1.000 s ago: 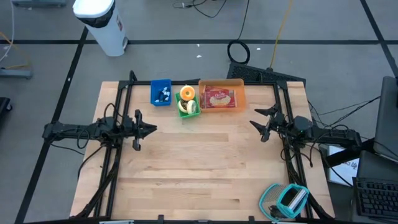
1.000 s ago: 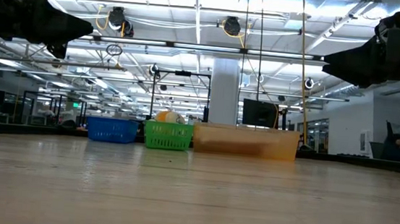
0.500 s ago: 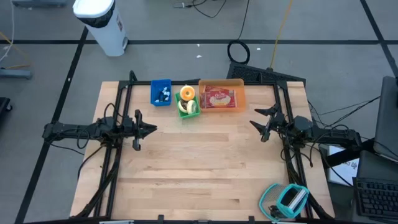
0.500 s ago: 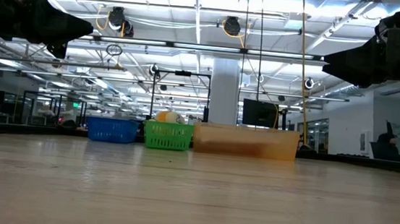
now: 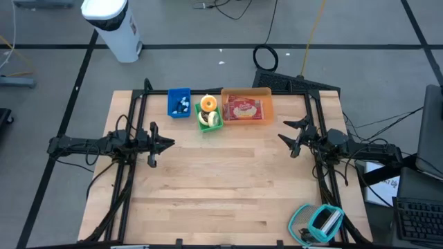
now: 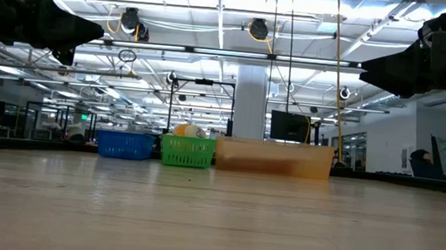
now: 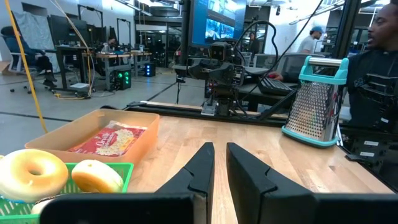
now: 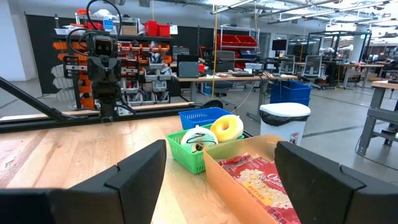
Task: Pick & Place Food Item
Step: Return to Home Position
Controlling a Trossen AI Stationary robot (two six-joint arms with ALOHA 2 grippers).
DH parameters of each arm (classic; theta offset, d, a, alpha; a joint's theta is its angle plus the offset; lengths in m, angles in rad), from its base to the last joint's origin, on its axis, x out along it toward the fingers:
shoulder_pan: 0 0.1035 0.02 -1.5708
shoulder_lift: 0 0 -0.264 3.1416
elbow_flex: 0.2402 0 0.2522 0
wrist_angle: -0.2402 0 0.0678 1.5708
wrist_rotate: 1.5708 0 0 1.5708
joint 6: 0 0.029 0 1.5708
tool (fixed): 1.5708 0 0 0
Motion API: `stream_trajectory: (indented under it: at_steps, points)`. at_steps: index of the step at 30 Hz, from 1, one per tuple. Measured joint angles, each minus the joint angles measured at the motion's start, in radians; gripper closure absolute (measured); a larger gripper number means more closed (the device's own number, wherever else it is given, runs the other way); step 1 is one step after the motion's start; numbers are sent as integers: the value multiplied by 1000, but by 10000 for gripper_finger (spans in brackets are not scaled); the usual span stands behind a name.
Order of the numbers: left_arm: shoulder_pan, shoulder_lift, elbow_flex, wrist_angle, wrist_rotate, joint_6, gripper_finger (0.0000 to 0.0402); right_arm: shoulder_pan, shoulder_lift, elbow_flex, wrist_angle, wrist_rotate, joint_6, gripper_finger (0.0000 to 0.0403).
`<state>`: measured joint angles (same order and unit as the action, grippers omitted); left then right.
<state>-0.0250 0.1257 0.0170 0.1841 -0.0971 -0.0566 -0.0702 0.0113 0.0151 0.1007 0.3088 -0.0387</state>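
Red popcorn bag (image 5: 243, 109) flat in orange bin (image 5: 246, 90) at far edge of table (image 5: 221, 187), long axis L-R along bin; L gripper (image 5: 168, 144) pinched near-closed, empty; R gripper (image 5: 282, 130) spread wide, empty; both hovering at table sides.

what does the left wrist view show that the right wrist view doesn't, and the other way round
Only the left wrist view: a metal box grater with a teal handle, a person in dark clothes, and the right arm waiting across the table. Only the right wrist view: a blue plastic basket, a white bin on the floor, and the left arm waiting opposite. Both: the orange plastic bin holding the red popcorn bag, and the green plastic basket with a yellow ring doughnut.
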Motion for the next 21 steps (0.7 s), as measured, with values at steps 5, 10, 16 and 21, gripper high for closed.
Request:
stream_trajectory:
  at_steps: [5, 10, 16, 21]
  points:
    - [0, 0, 0, 0, 0, 0, 360, 0, 0, 0, 0, 0, 0, 114]
    - [0, 0, 0, 0, 0, 0, 360, 0, 0, 0, 0, 0, 0, 117]
    - [0, 0, 0, 0, 0, 0, 360, 0, 0, 0, 0, 0, 0, 113]
    - [0, 0, 0, 0, 0, 0, 360, 0, 0, 0, 0, 0, 0, 114]
